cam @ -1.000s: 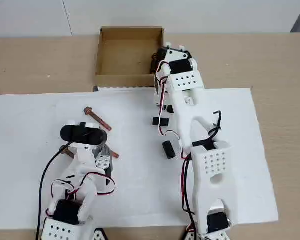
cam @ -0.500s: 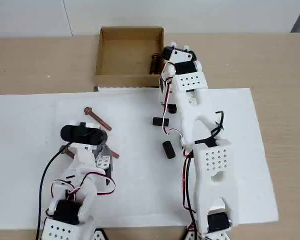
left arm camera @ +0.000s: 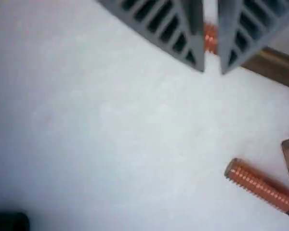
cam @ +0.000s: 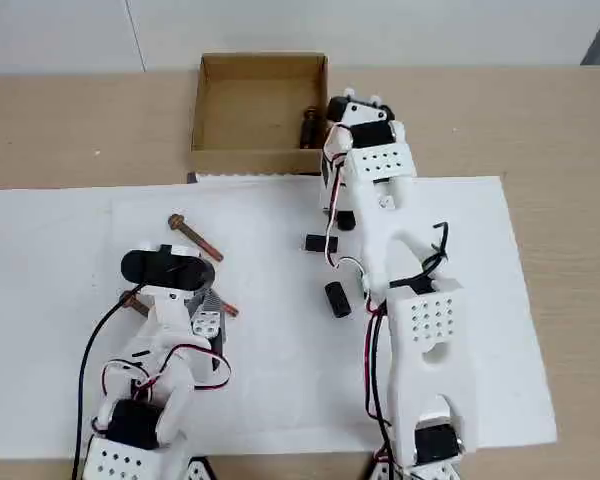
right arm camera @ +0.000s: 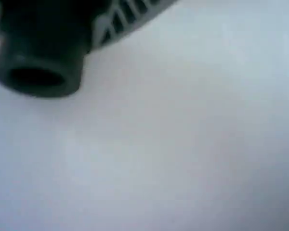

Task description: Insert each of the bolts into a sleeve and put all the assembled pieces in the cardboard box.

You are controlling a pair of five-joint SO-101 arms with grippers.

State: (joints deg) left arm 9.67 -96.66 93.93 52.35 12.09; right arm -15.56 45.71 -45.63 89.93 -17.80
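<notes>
Left gripper (left arm camera: 213, 67): jaws nearly closed, empty, a bolt (left arm camera: 210, 38) showing behind the slit, well apart from the cardboard box (cam: 250, 160). Right gripper (cam: 335, 200), near the box: sleeve (right arm camera: 38, 65) between its fingers. Assembled piece (cam: 308, 125) inside the box.

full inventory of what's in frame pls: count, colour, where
cardboard box: 1, brown, open, past the paper's far edge.
assembled piece: 1, dark with copper, in the box by the wall nearest the right arm.
bolts: copper, on the paper; 1 in the open, more ends showing either side of the left arm, count unclear.
sleeves: 3, black, 2 on the paper by the right arm, one in its gripper.
paper: 1, white, on the table.
table: 1, tan.
left arm: white, over the bolts.
right arm: white, extended beside the box.
</notes>
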